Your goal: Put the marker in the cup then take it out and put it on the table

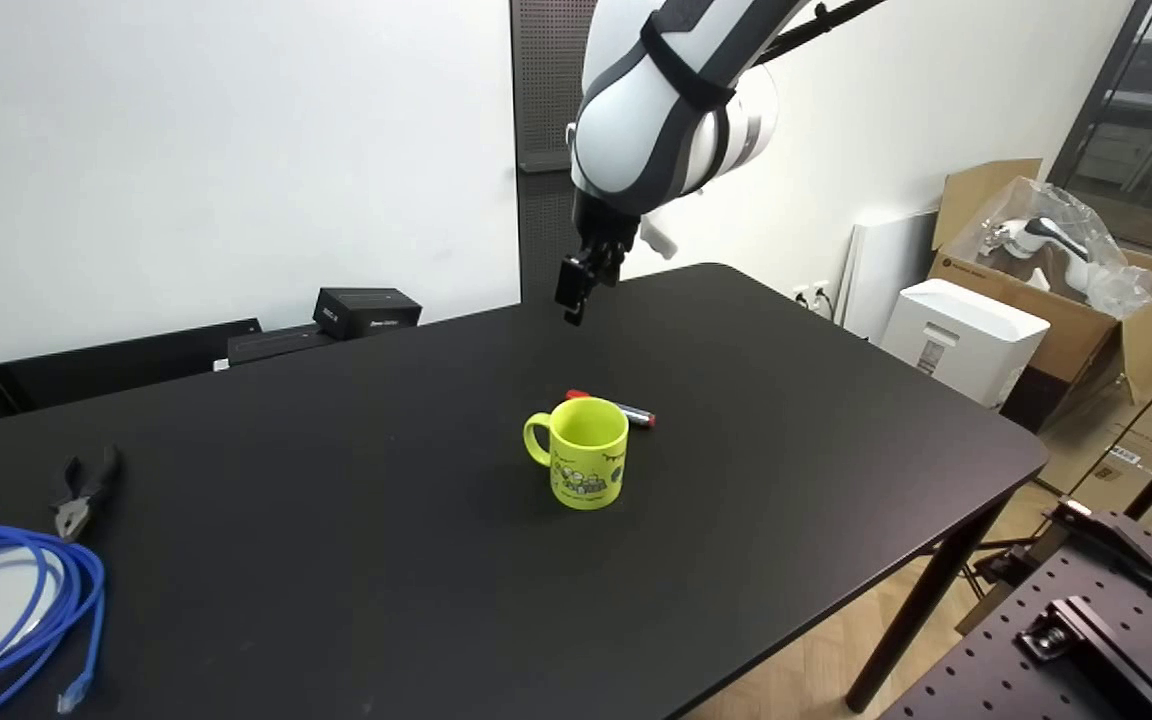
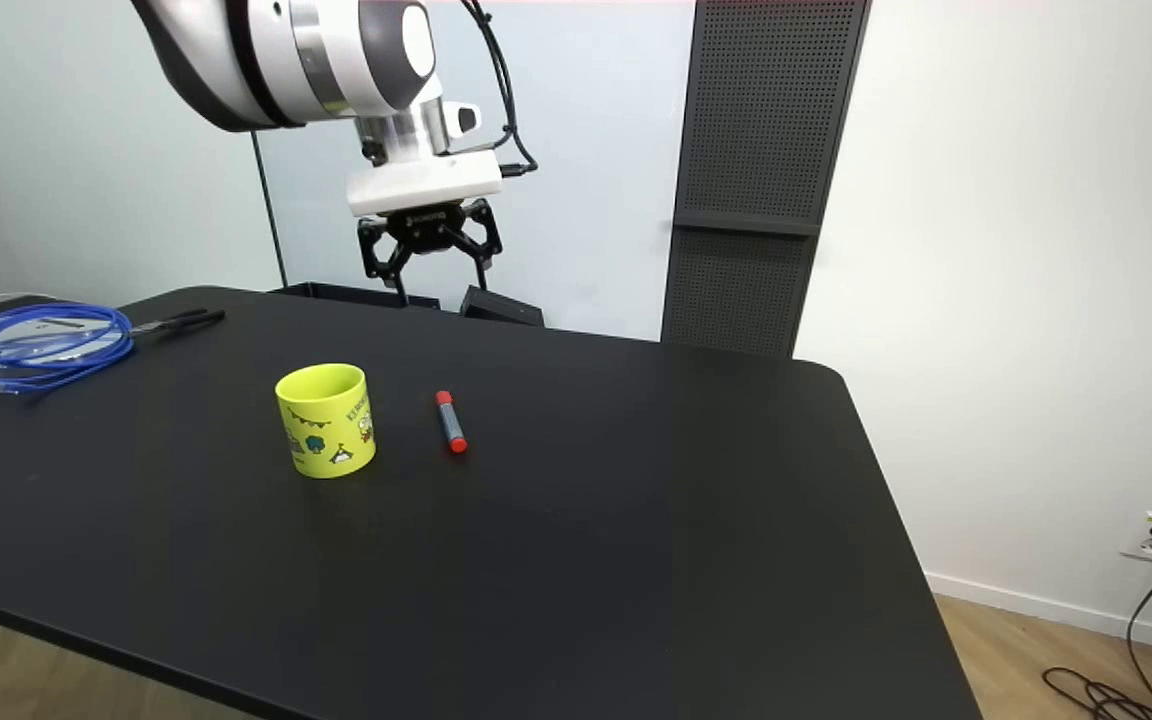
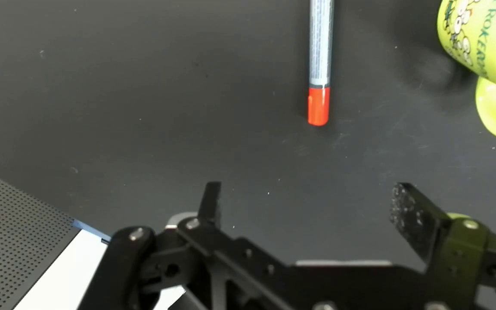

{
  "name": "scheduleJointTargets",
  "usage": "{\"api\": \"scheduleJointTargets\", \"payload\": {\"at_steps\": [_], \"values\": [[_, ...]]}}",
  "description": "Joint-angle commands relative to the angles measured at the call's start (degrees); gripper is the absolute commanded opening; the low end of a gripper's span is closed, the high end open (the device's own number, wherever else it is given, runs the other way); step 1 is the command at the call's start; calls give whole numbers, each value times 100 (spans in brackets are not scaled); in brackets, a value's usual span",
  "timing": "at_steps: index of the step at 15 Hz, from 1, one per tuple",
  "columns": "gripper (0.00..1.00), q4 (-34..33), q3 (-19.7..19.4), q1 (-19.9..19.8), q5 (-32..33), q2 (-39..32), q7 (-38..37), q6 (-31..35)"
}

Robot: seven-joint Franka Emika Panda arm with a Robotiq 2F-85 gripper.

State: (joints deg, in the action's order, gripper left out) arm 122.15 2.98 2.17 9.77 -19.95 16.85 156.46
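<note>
The marker, pale grey-blue with red ends, lies flat on the black table (image 1: pixel 356 580). It shows whole in an exterior view (image 2: pixel 450 420). The marker (image 1: pixel 638 415) is partly hidden behind the cup in an exterior view, and it is cut by the top edge in the wrist view (image 3: pixel 320 51). The yellow-green cup (image 1: pixel 588 460) stands upright beside the marker, apart from it; it also shows in an exterior view (image 2: pixel 326 422) and the wrist view (image 3: pixel 474 43). My gripper (image 2: pixel 443 292) is open and empty, raised above the table; its fingers also show in the wrist view (image 3: pixel 308 185).
A coiled blue cable (image 1: pixel 86 600) and pliers (image 1: pixel 86 495) lie at one end of the table. Black boxes (image 1: pixel 368 312) sit along the back edge. A white wall and a dark perforated panel (image 2: pixel 766 180) stand behind. A perforated workbench (image 1: pixel 1086 640) stands beside the table.
</note>
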Motion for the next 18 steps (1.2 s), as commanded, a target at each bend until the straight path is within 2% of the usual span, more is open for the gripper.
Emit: {"api": "scheduleJointTargets", "payload": {"at_steps": [1, 18], "values": [[100, -275, 91, -93, -91, -374, 56, -209], [100, -1107, -21, -96, -16, -1565, -65, -952]]}}
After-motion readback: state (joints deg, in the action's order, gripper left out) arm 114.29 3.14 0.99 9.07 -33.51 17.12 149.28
